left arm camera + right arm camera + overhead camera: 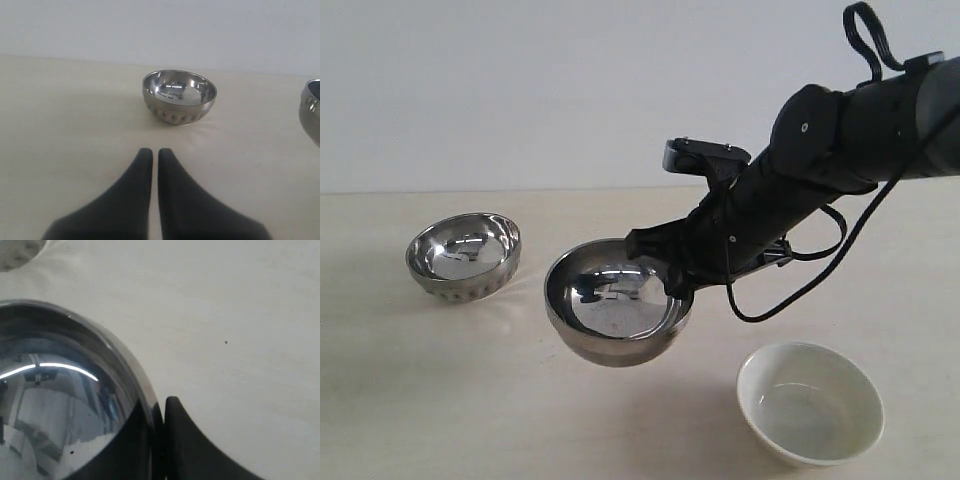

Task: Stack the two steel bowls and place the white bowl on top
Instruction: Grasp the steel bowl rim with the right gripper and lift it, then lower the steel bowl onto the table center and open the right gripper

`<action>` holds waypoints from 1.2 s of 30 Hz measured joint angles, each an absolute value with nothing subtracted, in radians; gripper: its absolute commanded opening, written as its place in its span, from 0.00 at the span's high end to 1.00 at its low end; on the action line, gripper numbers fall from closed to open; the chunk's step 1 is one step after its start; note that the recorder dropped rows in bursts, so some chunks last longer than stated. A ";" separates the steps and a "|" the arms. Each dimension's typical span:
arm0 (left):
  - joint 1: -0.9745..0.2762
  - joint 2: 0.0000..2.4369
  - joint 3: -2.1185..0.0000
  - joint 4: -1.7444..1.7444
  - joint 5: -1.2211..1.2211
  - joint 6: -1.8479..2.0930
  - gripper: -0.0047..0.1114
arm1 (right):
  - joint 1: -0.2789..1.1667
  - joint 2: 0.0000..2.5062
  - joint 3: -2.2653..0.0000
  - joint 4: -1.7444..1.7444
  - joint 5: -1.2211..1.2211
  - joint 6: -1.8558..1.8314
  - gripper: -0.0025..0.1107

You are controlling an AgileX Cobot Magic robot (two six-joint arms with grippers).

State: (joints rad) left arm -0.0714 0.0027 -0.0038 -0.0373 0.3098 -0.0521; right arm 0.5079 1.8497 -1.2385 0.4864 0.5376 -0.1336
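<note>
My right gripper (665,268) is shut on the rim of a plain steel bowl (617,302) and holds it tilted above the table's middle. In the right wrist view that bowl (60,395) fills one side, its rim pinched at the gripper (159,412). The dimpled steel bowl (464,255) stands upright at the far left, apart from the held one; the left wrist view shows it (179,96) ahead of my left gripper (151,156), which is shut on nothing. The white bowl (810,402) rests at the front right.
The pale tabletop (440,400) runs back to a plain white wall (520,90). The right arm's black cable (790,295) loops down between the held bowl and the white bowl.
</note>
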 measured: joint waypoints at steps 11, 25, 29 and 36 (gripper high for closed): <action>-0.071 0.003 -0.004 -0.037 0.310 -0.052 0.93 | 0.508 1.854 -1.168 0.477 0.435 -0.131 0.98; -0.071 0.003 -0.004 -0.037 0.310 -0.052 0.93 | 0.508 1.943 -1.167 0.481 0.367 -0.131 0.98; -0.071 0.003 -0.004 -0.037 0.310 -0.052 0.93 | 0.508 1.965 -1.167 0.483 0.337 -0.122 0.93; -0.071 0.003 -0.004 -0.037 0.310 -0.052 0.93 | 0.508 1.970 -1.171 0.489 0.304 -0.123 0.47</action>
